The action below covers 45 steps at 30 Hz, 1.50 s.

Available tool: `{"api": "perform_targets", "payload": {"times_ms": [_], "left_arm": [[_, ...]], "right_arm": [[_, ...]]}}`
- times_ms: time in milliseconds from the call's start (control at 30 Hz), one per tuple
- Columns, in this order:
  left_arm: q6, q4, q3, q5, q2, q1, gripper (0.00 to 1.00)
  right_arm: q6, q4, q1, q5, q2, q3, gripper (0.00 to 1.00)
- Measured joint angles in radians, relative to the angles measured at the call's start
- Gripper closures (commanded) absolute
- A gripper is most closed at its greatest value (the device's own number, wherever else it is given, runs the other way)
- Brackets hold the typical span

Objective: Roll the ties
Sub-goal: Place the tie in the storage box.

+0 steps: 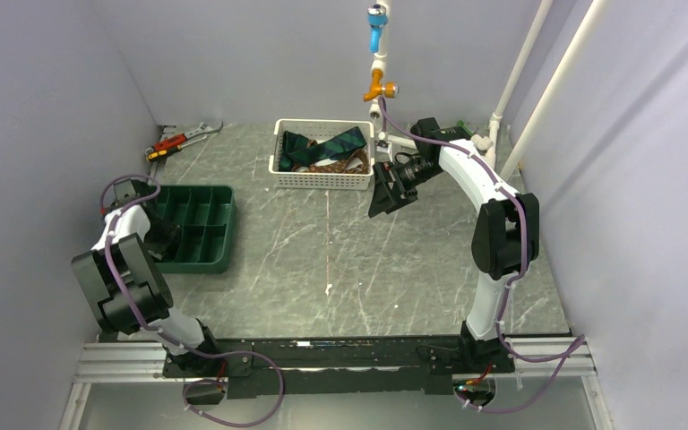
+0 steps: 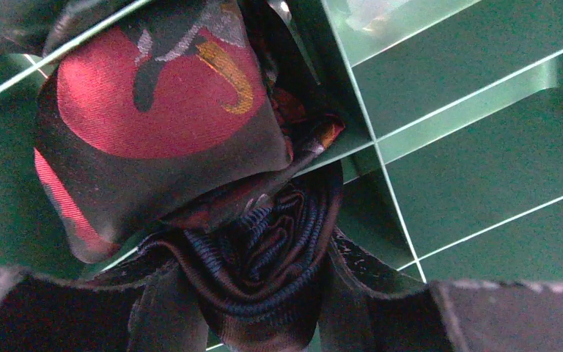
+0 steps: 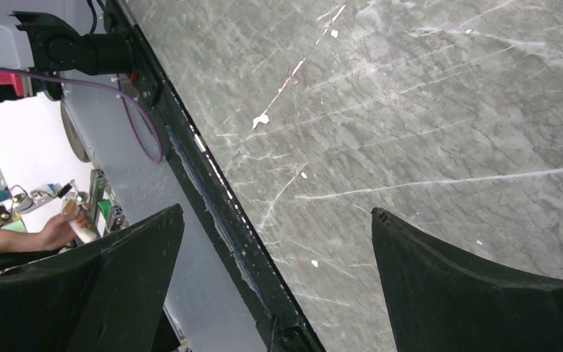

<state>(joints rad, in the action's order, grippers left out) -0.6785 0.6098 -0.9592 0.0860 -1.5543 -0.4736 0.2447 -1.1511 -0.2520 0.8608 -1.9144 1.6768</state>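
Holding entry, lower left of the overhead view: left gripper (image 2: 275, 312), jaws part-closed and pinching a rolled tie (image 2: 161, 125), navy ribbed cloth with dark maroon edges. The bundle fills the lower centre of the wrist view and bulges out beyond the fingertips.

Receptacle: green tray (image 1: 208, 262), divided into compartments, directly beneath that gripper. The roll sits low among the dividers, and one pale edge passes under its lower right side. Which compartment it belongs to cannot be told.

Middle ground: grey marbled table (image 1: 322, 269), bare stone only beneath the right wrist camera.

Second arm, right of centre in the overhead view: right gripper (image 3: 278, 286), fingers spread wide with nothing between them, hanging above the table.

Stock, upper centre: white basket (image 1: 322, 182) holding the remaining ties (image 1: 331, 148), heaped together. One green striped length runs diagonally across the heap, and the others show no clear long axis.

Governing relation: the basket lies just to the left of the right gripper in the overhead view, well apart from the left gripper. The right arm is plainly nearer, and is judged the one to fetch the next tie.

Far upper left: hand tools (image 1: 184, 139), unconnected with the task.
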Motion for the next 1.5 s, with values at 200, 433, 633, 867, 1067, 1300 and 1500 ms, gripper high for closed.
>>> {"api": "perform_targets", "payload": {"times_ms": [200,433,633,867,1067,1300,1500], "left_arm": [[0.000,0.002,-0.008,-0.002,-0.004,0.000,0.40],[-0.037,0.001,-0.008,0.000,0.028,0.021,0.21],[-0.035,0.017,-0.013,0.000,0.028,0.048,0.16],[-0.020,0.069,-0.047,0.008,0.037,0.054,0.10],[-0.014,0.107,-0.074,0.009,0.046,0.061,0.10],[-0.013,0.137,-0.092,0.008,0.064,0.070,0.10],[0.007,0.146,-0.095,0.010,0.075,0.077,0.23]], "right_arm": [[-0.001,0.000,0.000,-0.001,0.000,0.000,0.00],[-0.001,0.000,0.000,-0.009,0.000,0.000,0.00],[-0.001,0.000,0.000,-0.015,0.000,0.000,0.00],[0.000,0.000,0.000,-0.015,0.000,0.000,0.00],[-0.001,0.000,0.000,-0.015,0.000,0.000,0.00],[-0.001,0.000,0.000,-0.015,0.000,0.000,0.00],[0.000,0.000,0.000,-0.015,0.000,0.000,0.00]]}}
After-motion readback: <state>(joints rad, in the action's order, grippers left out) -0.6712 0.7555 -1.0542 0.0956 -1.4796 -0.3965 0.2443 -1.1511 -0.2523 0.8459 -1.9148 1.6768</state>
